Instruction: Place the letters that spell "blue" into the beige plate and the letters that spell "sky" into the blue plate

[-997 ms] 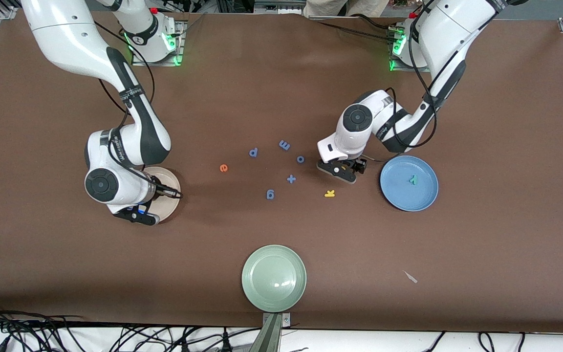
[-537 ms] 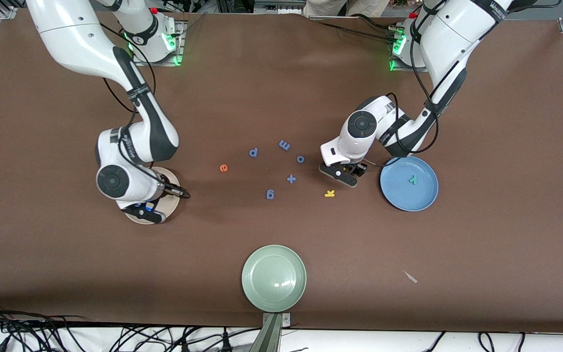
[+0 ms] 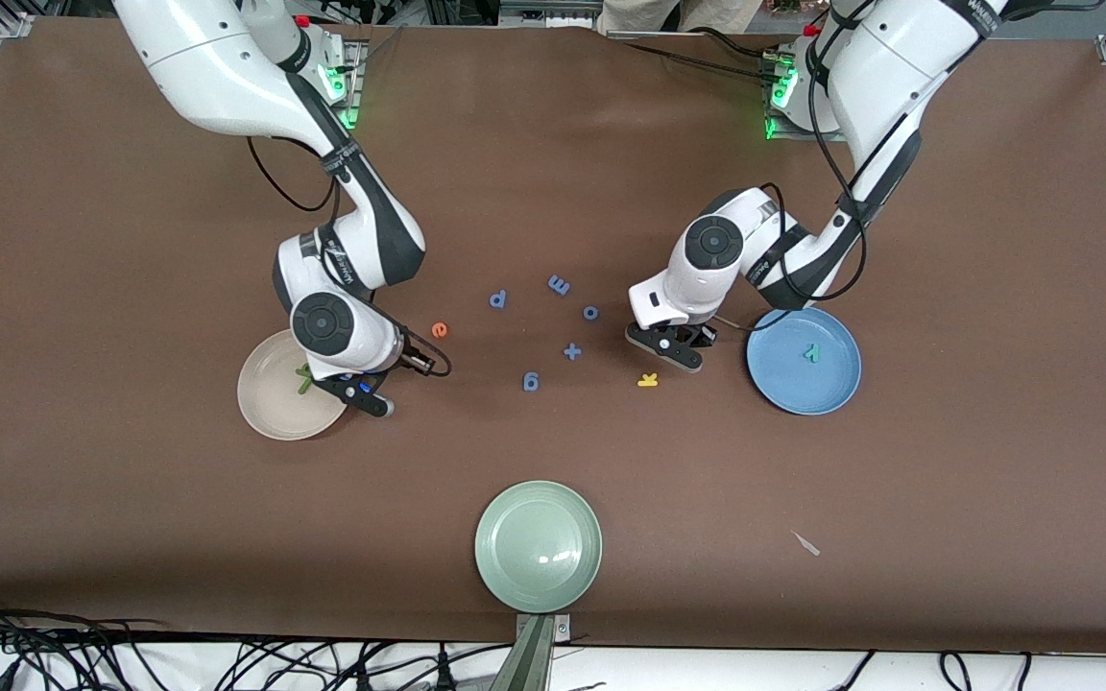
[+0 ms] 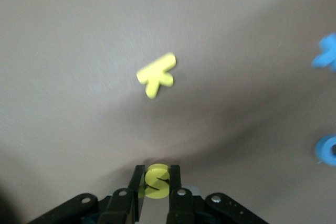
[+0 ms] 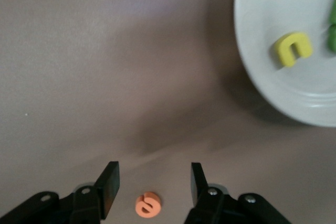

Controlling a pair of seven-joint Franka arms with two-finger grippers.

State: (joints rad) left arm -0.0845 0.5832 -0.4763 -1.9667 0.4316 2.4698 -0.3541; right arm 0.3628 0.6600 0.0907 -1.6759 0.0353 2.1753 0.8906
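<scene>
Brown tabletop (image 3: 553,461): left gripper (image 4: 156,184) is clenching yellow s (image 4: 156,181); right gripper (image 5: 152,184), jaws released, is swinging from beige plate (image 3: 270,408) toward orange e (image 5: 147,204) at its two o'clock.

Brown table (image 3: 995,480) carries three plates, loose foam letters, and a plus sign.

Plain brown worktop (image 3: 995,288), cream-beige plate (image 3: 270,403) with olive-green letters (image 3: 304,378) and yellow u (image 5: 293,49), orange e (image 3: 439,329), yellow k (image 3: 648,380), yellow s (image 4: 156,181), sky-blue plate (image 3: 827,389), teal y (image 3: 810,352), pale green plate (image 3: 539,547)
</scene>
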